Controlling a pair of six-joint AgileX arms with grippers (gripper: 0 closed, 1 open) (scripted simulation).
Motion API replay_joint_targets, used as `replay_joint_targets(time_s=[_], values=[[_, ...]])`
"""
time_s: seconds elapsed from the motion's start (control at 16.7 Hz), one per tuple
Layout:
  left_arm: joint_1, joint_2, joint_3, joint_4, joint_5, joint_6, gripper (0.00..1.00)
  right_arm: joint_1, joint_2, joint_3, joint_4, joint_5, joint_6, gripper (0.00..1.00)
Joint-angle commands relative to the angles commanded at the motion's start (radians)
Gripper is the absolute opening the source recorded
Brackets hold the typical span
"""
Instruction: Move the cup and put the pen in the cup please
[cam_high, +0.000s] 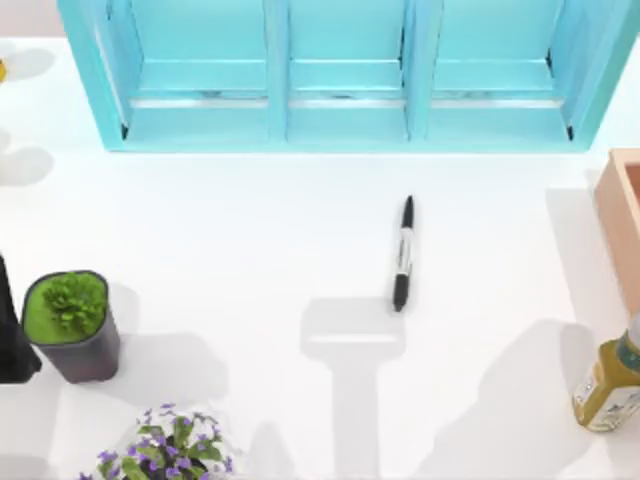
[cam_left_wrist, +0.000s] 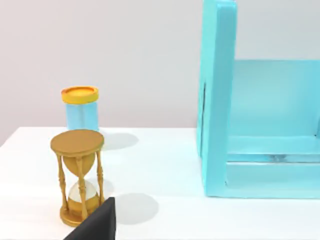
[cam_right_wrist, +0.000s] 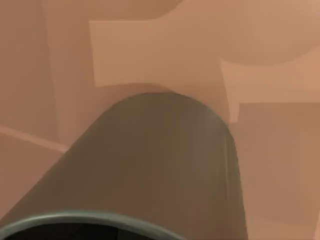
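The pen (cam_high: 402, 253), slim and black with a pale label band, lies flat on the white table near the middle, its length running front to back. In the right wrist view the olive-grey cup (cam_right_wrist: 160, 160) looms very close, its dark rim (cam_right_wrist: 75, 222) nearest the camera, with a tan surface (cam_right_wrist: 150, 45) behind it. My left gripper (cam_high: 12, 345) sits at the table's left edge beside the plant pot, far from the pen. One of its dark fingers (cam_left_wrist: 97, 225) pokes into the left wrist view.
A blue shelf unit (cam_high: 345, 75) spans the back. A dark pot with a green plant (cam_high: 72, 325) stands at the left and purple flowers (cam_high: 165, 450) at the front. At the right are a tan box (cam_high: 622, 215) and a yellow bottle (cam_high: 610, 385). An hourglass (cam_left_wrist: 77, 175) and a capped jar (cam_left_wrist: 81, 107) stand at the back left.
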Motion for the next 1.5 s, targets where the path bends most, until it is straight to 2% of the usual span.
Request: replay_joint_targets(time_s=[0.72, 1.32, 1.5], values=[[0.0, 0.0, 0.0, 0.0, 0.0, 0.0, 1.0, 0.0, 0.0, 0.0, 0.0, 0.0, 0.0, 0.02], [0.0, 0.0, 0.0, 0.0, 0.0, 0.0, 1.0, 0.002, -0.001, 0.003, -0.003, 0.0, 0.003, 0.0], [0.0, 0.0, 0.0, 0.0, 0.0, 0.0, 1.0, 0.058, -0.013, 0.065, -0.072, 0.0, 0.065, 0.0]])
